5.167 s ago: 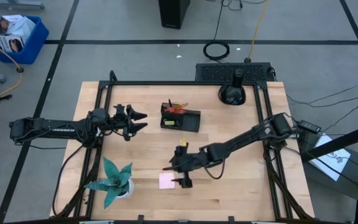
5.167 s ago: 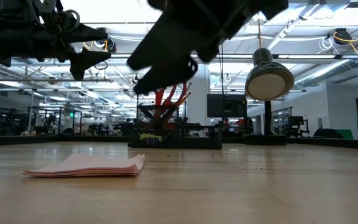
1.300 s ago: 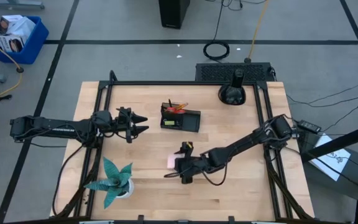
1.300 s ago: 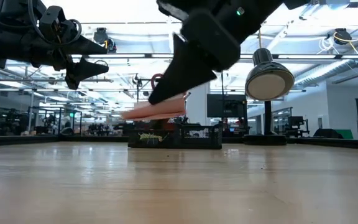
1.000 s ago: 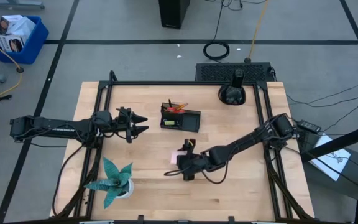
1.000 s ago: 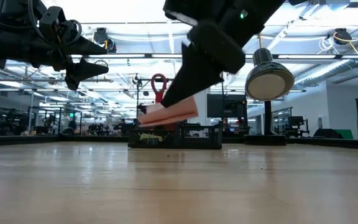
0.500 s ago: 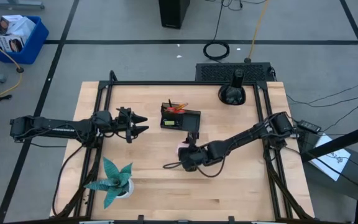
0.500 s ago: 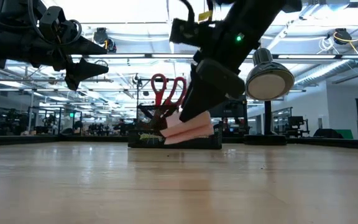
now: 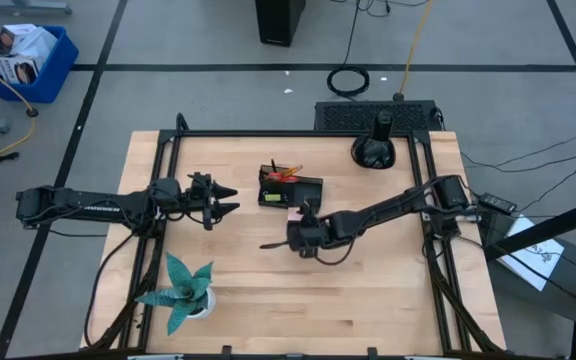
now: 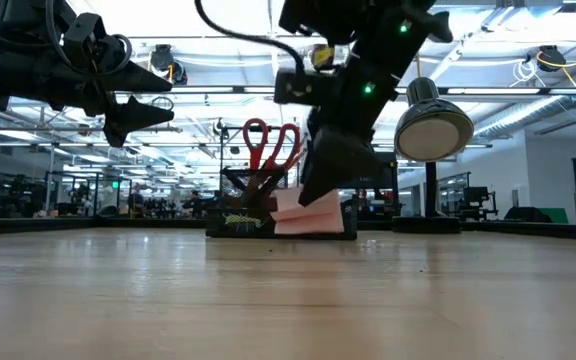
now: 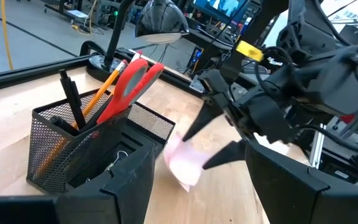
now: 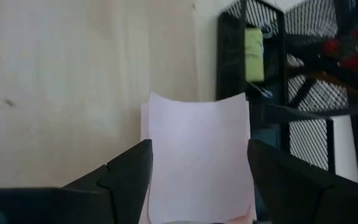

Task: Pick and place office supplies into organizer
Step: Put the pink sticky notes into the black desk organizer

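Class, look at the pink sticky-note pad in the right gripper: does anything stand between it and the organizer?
Nothing visible does. The right gripper holds the pink sticky-note pad just short of the organizer, with only bare table between. The left gripper waits off to the side.

pink sticky-note pad (image 12: 197, 158) held beside black mesh organizer (image 9: 290, 190)

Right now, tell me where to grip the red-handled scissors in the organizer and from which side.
Grip the red handle loops of the scissors: they stick up above the mesh cup of the organizer, blades hidden inside. Probably come from above, pincer across both loops, since pens and a pencil crowd alongside.
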Robot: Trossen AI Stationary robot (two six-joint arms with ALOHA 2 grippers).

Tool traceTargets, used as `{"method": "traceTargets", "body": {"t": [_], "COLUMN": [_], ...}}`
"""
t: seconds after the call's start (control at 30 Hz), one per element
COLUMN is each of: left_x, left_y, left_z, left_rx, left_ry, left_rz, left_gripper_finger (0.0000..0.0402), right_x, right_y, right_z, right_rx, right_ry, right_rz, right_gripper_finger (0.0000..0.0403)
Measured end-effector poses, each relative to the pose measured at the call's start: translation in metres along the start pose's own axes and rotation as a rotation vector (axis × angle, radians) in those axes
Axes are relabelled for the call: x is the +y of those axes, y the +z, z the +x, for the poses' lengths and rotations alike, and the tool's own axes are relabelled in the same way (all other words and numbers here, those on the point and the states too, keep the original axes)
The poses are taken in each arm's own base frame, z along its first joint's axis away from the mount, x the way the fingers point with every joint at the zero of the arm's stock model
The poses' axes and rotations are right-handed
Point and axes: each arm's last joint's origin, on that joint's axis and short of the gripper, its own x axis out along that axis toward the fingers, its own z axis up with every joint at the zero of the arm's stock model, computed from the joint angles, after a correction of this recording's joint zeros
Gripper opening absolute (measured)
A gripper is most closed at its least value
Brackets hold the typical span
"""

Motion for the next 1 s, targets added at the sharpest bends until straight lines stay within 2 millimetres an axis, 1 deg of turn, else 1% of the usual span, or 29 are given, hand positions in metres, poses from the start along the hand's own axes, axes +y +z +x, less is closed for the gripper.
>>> {"method": "traceTargets", "body": {"t": [0.13,0.23,0.33,0.43,0.53,0.63,0.8,0.9,1.0], "left_x": [0.0,0.0,0.0,0.0,0.0,0.0,0.0,0.0,0.0], "left_y": [0.0,0.0,0.0,0.0,0.0,0.0,0.0,0.0,0.0], "left_z": [0.0,0.0,0.0,0.0,0.0,0.0,0.0,0.0,0.0], "left_rx": [0.0,0.001,0.001,0.0,-0.001,-0.001,-0.001,-0.001,-0.001], "left_ry": [0.0,0.0,0.005,0.008,0.008,0.008,0.008,0.008,0.008], "left_rz": [0.007,0.015,0.018,0.019,0.018,0.014,0.014,0.014,0.017], "left_gripper_finger": [0.0255,0.0255,0.0255,0.0255,0.0255,0.0255,0.0255,0.0255,0.0255], "right_x": [-0.007,-0.012,-0.02,-0.033,-0.05,-0.065,-0.078,-0.087,-0.09], "right_y": [-0.002,-0.001,0.002,0.004,-0.001,-0.012,-0.035,-0.038,-0.039], "right_z": [-0.001,-0.009,-0.022,-0.035,-0.039,-0.034,-0.015,-0.011,-0.004], "right_rx": [0.023,0.016,-0.011,-0.036,-0.015,0.005,0.032,-0.028,-0.092], "right_ry": [-0.006,-0.03,-0.056,-0.066,-0.11,-0.11,-0.099,-0.068,-0.044], "right_rz": [-0.005,-0.013,-0.015,0.005,0.022,0.048,0.048,0.083,0.079], "right_gripper_finger": [0.0253,0.0253,0.0253,0.0253,0.0253,0.0253,0.0253,0.0253,0.0253]}}
